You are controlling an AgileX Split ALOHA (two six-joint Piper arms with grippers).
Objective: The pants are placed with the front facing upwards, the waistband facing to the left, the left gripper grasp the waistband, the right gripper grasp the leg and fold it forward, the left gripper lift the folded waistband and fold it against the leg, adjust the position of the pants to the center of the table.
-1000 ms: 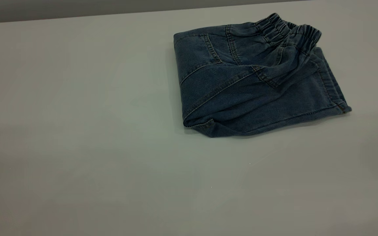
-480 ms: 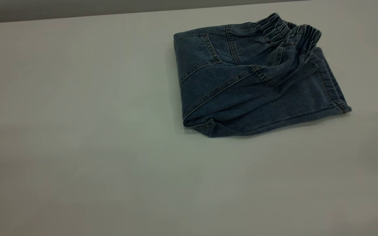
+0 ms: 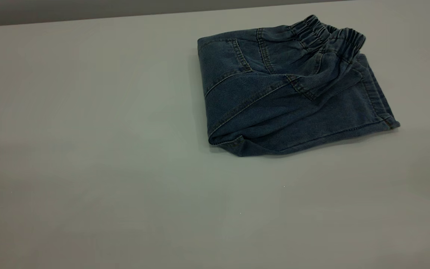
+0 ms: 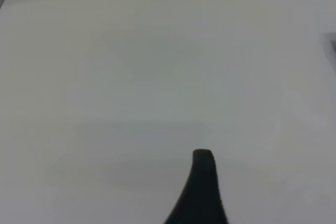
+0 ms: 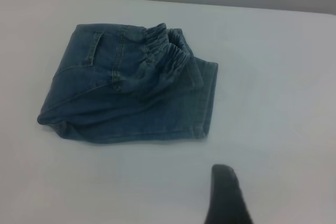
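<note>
The blue denim pants (image 3: 286, 101) lie folded into a compact bundle on the table (image 3: 88, 149), toward its far right in the exterior view. Their gathered waistband (image 3: 327, 37) sits on top at the far right end, folded over the leg. Neither arm appears in the exterior view. In the right wrist view the pants (image 5: 131, 93) and waistband (image 5: 165, 51) lie some way beyond a dark part of my right gripper (image 5: 226, 192), which touches nothing. In the left wrist view a dark part of my left gripper (image 4: 202, 182) hangs over bare table (image 4: 131, 77), with no pants near it.
The table's far edge (image 3: 88, 20) runs along the top of the exterior view, with a dark wall behind it. Bare tabletop stretches to the left of the pants and in front of them.
</note>
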